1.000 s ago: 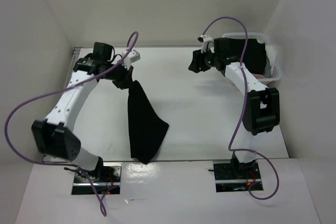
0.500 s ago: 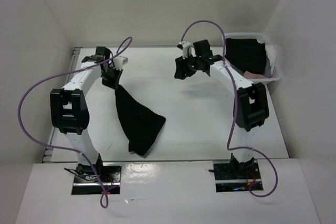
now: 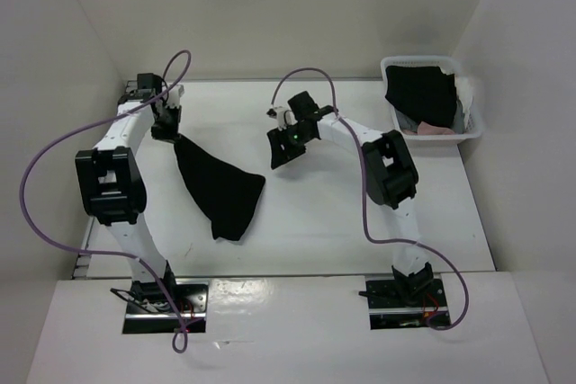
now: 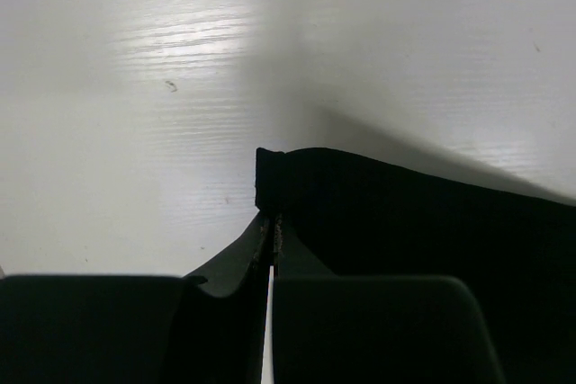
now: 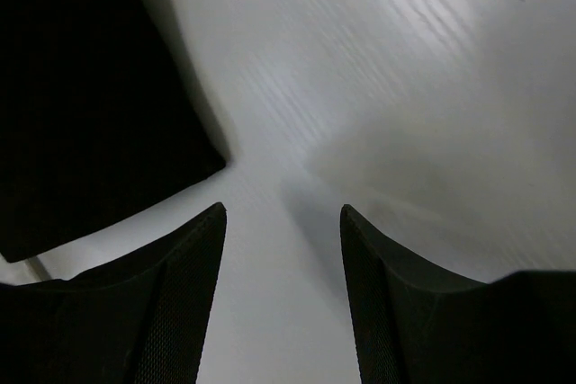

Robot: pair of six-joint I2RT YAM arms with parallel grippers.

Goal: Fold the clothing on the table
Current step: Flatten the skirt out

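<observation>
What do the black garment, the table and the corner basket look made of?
Garment: soft matte cloth; it drapes limp, no shine. Table: smooth white, slightly glossy, perhaps laminate; light reflects off it. Basket: probably thin white plastic, with a moulded rim.

Bright, even overhead light washes the white table point(image 3: 342, 213), and streaky glare shows on it in the left wrist view. A soft grey shadow edges the clothing point(image 3: 220, 191). The right wrist view is motion-smeared, though its near foreground is sharp.
</observation>
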